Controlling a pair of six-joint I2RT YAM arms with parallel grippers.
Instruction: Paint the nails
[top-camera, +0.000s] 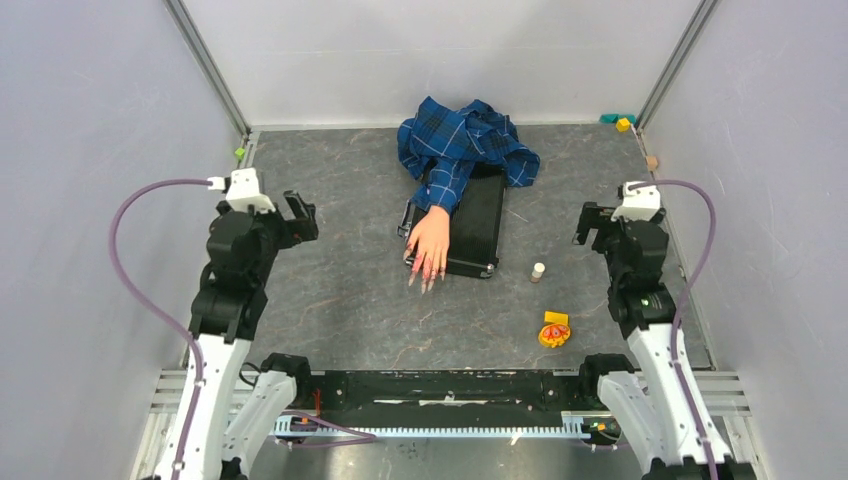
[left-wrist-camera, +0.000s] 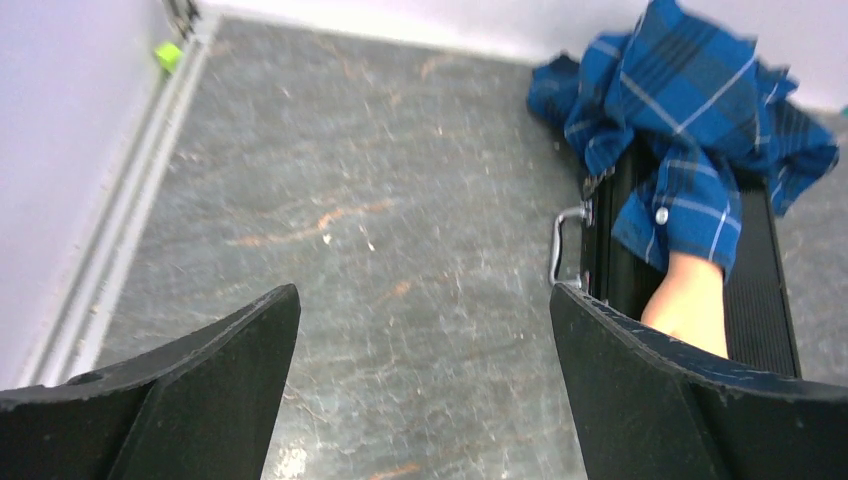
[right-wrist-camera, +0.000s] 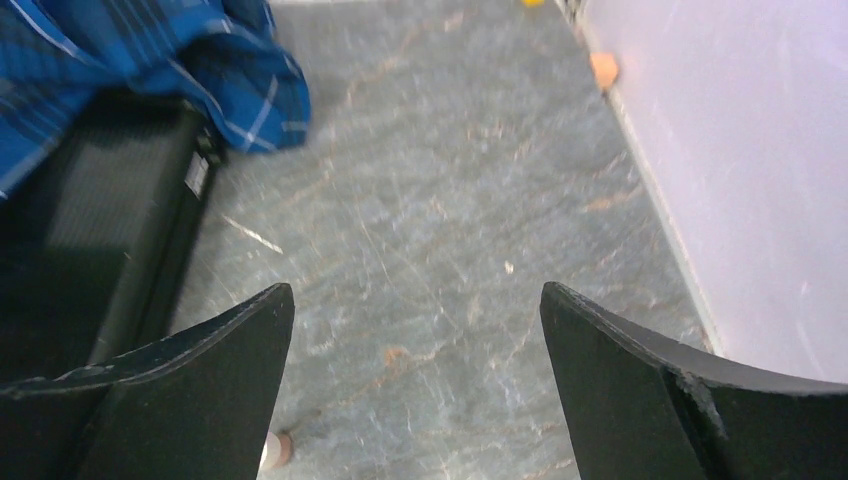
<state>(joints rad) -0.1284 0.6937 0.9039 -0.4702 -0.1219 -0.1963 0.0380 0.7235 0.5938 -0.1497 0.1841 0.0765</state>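
Observation:
A pale mannequin hand (top-camera: 432, 240) in a blue plaid sleeve (top-camera: 462, 140) lies on a black case (top-camera: 478, 222) in the middle of the table. Its long pink-red nails (top-camera: 425, 277) point toward me past the case's near edge. A small white bottle (top-camera: 538, 272) stands right of the case. My left gripper (top-camera: 300, 215) is open and empty, left of the hand; its view shows the wrist (left-wrist-camera: 690, 300), the nails hidden. My right gripper (top-camera: 590, 222) is open and empty, right of the case; the bottle (right-wrist-camera: 276, 450) shows by its left finger.
A yellow and red object (top-camera: 554, 330) lies near the front right. Small coloured blocks (top-camera: 622, 122) sit in the far right corner, a green one (top-camera: 240, 152) at the far left, an orange one (right-wrist-camera: 603, 68) by the right wall. Walls enclose three sides.

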